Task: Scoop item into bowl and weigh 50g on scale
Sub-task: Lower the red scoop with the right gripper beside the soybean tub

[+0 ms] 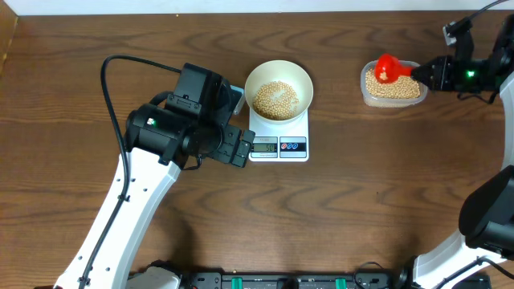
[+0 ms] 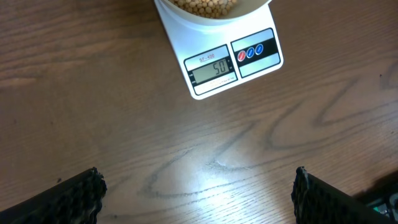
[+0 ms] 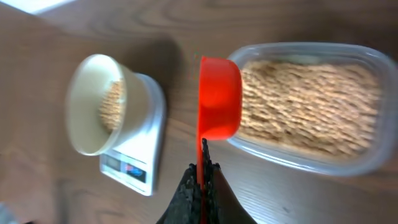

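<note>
**Scale reads 50 under the bowl of beans**

The bowl (image 1: 303, 80) sits on the scale (image 1: 279, 148) near the middle of the bench (image 1: 161, 48), covering all of the scale but its front strip. A layer of beans (image 1: 275, 99) lies across the bottom of the bowl. In the left wrist view the display (image 2: 213, 68) shows 50, and the buttons (image 2: 250, 52) sit just beside it on the same front edge.

The left fingers (image 2: 78, 196) are spread wide apart and hold nothing. They hover over bare wood, with the scale lying just beyond them. From overhead, that arm's tip is close to the scale's front left corner.

The right fingers (image 3: 186, 196) are clamped together on the thin handle of a red scoop (image 1: 389, 68). The scoop's cup hangs over the end of the tub (image 1: 365, 95) nearest the scale. The tub stands at the right back of the bench, well apart from the scale, and it is filled most of the way with more beans. The right wrist view shows the cup only from outside, so I cannot tell whether it carries any beans. That view is also blurred.
</note>
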Robot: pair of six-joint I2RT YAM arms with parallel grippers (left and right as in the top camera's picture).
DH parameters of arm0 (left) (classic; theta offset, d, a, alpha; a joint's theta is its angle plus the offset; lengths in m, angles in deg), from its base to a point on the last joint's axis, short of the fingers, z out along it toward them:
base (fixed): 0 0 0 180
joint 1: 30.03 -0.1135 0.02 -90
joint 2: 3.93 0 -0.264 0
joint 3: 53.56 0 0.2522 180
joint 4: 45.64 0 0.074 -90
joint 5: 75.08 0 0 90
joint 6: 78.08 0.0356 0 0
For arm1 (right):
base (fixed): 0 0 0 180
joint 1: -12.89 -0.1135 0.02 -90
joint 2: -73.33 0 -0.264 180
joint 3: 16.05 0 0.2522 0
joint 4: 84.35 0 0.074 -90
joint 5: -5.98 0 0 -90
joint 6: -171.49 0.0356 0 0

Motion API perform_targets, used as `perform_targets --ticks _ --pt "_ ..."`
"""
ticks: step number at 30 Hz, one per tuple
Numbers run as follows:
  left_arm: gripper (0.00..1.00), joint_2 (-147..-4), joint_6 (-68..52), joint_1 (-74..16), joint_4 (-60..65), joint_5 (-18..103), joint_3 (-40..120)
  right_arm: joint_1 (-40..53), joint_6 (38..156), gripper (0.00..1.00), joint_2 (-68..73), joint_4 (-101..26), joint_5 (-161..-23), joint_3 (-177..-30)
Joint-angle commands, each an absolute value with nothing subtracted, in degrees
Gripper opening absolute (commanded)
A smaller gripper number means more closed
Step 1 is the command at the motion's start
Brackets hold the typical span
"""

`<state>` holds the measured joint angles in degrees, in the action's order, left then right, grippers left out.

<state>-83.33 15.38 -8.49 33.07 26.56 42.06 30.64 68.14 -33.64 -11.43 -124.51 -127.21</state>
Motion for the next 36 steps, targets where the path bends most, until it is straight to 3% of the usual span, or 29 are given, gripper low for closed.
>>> perform_targets --ticks 1,19,36 --pt "0.98 -82.91 16.19 -8.47 33.24 25.97 41.52 30.23 65.98 0.01 -31.98 -11.23 -116.46 -127.70" --pt "0.98 -82.91 16.19 -8.47 33.22 25.97 41.52 17.79 59.95 0.01 -29.82 -17.05 -90.23 -127.72" --pt "0.98 -82.91 16.19 -8.47 33.24 25.97 41.52 16.74 59.79 0.01 -24.07 -14.43 -89.99 -127.67"
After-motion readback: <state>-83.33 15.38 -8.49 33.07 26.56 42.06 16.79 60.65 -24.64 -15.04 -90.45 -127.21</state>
